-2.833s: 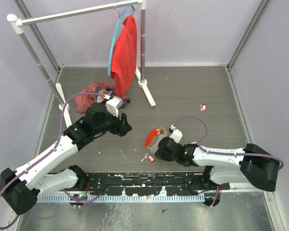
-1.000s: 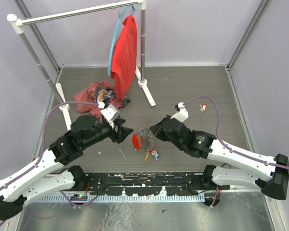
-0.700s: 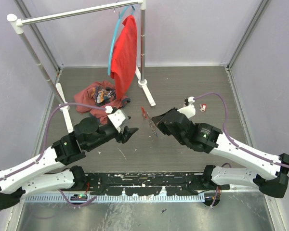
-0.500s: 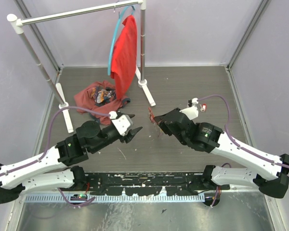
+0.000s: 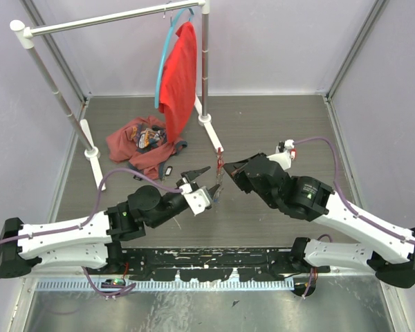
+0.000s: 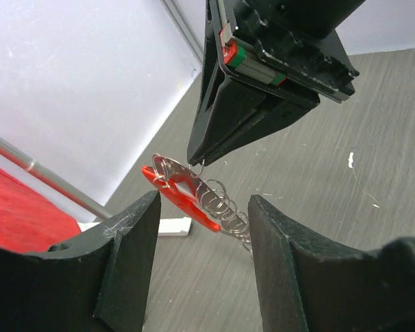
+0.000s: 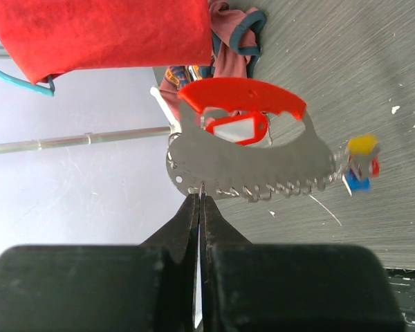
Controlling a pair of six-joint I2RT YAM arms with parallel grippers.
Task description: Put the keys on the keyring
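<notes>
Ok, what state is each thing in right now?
right gripper: jaws shut on the keyring's edge.
left gripper: jaws open, both just short of the keyring.
keyring: held off the table by the right gripper.
keys: dangling at one end of the keyring.
red shirt: hanging on the rack.
crumpled cloth: heaped on the table.

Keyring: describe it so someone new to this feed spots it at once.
From the clothes rack, follow its right post down the top view. There, pinched in the right gripper, hangs the keyring. Unlike the red shirt behind, it is a toothed silver crescent with a red arc.
</notes>
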